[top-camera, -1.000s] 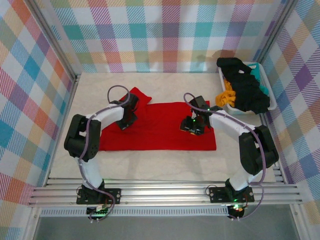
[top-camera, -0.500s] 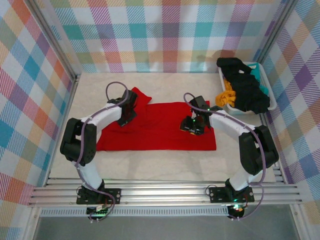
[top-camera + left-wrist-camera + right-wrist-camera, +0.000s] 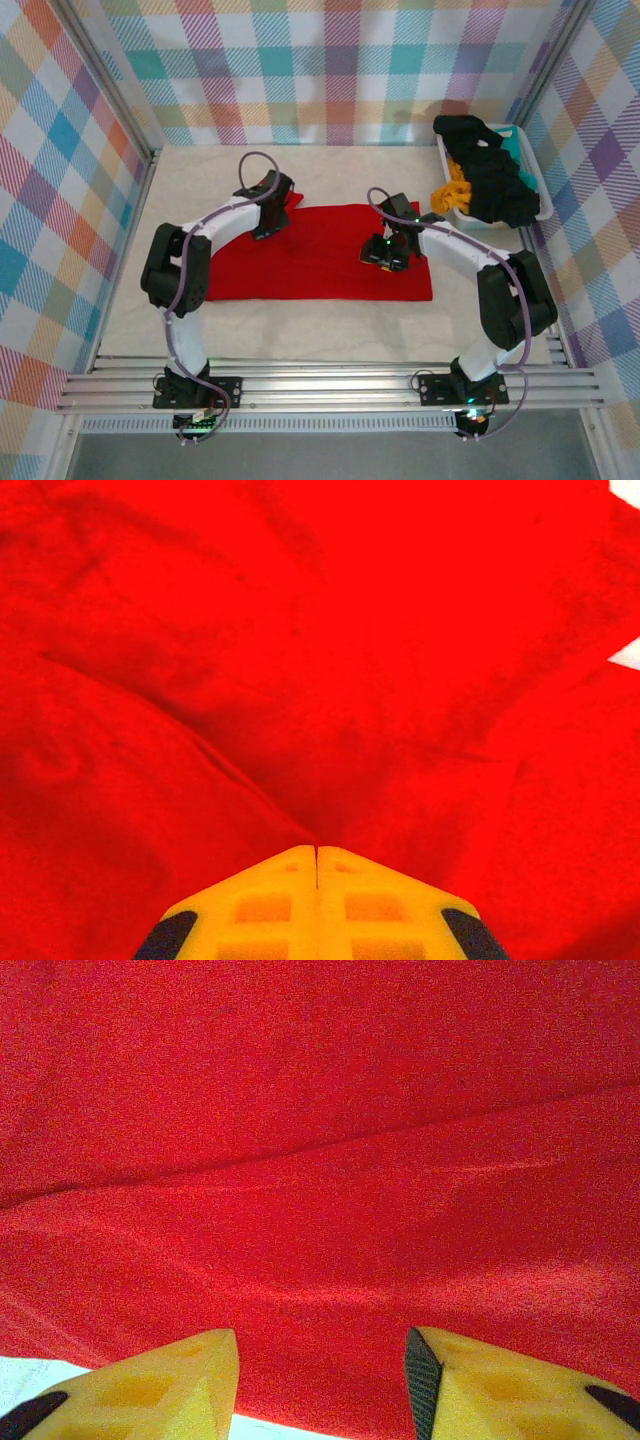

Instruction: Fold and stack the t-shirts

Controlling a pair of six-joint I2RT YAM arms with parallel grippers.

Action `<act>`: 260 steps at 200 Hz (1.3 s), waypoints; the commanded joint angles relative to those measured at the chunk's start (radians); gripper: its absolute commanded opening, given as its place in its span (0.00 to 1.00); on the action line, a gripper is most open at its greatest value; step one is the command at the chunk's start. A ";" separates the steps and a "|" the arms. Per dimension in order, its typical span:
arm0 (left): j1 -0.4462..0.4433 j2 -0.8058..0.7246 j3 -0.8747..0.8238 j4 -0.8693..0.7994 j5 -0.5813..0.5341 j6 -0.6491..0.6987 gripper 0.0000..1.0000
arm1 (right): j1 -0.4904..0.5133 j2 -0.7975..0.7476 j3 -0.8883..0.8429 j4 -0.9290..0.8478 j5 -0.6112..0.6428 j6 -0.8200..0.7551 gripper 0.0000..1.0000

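Hovering over the right part of the red t-shirt (image 3: 320, 268), spread flat on the table (image 3: 300, 330), with right gripper (image 3: 320, 1345) half parted, empty. Pinching a ridge of that cloth farther left with left gripper (image 3: 317, 848) clamped tight. Heaped far right in the basket (image 3: 543, 203): black t-shirt (image 3: 495, 180), orange-yellow t-shirt (image 3: 452, 190).

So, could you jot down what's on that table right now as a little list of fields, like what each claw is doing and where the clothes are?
Main item: red t-shirt, spread across the middle of the table
Left gripper: shut, pinching a fold near the shirt's far left edge
Right gripper: open, over the shirt's right side, holding nothing
Basket: white, at the far right corner
In the basket: black clothing heaped on top, orange-yellow clothing hanging over the left rim
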 commanded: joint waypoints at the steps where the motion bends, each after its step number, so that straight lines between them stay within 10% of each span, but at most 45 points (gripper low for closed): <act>1: -0.008 0.061 0.085 -0.102 -0.068 0.042 0.15 | -0.006 0.002 0.009 0.000 -0.016 0.007 0.49; 16: -0.010 0.054 0.081 -0.115 -0.111 0.033 0.53 | -0.007 0.006 0.020 -0.003 -0.011 0.005 0.49; 32: -0.010 0.022 0.085 -0.107 -0.152 0.034 0.63 | -0.016 0.015 0.054 -0.017 -0.002 -0.004 0.49; 125: 0.141 0.582 1.019 -0.340 -0.118 0.096 0.51 | -0.198 0.331 0.489 -0.093 0.151 0.008 0.50; 186: 0.167 0.696 1.050 -0.141 0.013 0.151 0.56 | -0.229 0.414 0.587 -0.104 0.097 -0.048 0.51; 260: 0.128 0.705 1.063 -0.130 -0.112 0.230 0.57 | -0.260 0.428 0.587 -0.136 0.132 -0.052 0.51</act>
